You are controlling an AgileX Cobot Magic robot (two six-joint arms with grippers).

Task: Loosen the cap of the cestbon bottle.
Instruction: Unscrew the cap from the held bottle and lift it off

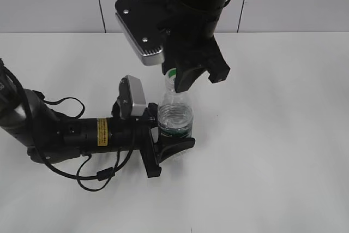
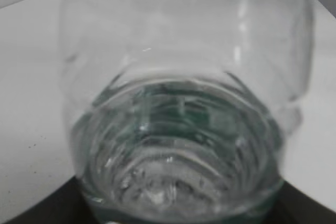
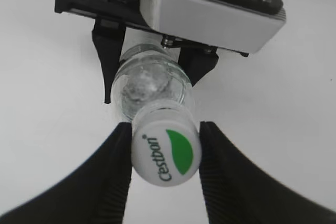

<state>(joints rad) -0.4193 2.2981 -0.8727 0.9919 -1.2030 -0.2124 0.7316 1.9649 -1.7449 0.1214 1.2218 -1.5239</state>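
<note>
Both hands grip: left hand (image 1: 173, 144) clamps the bottle (image 1: 175, 114), right hand (image 3: 164, 153) pinches the cap (image 3: 166, 150); a weak left clamp would let the bottle spin

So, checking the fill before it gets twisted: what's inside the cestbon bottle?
Clear water shows through the cestbon bottle. Its green label band hides the lowest part, and the cap, clamped by the right gripper, covers the mouth.

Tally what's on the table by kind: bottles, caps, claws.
Cestbon bottle: 1
White cap: 1
Claws: 2, left claw around the bottle body, right claw on the cap
Total: 4
</note>
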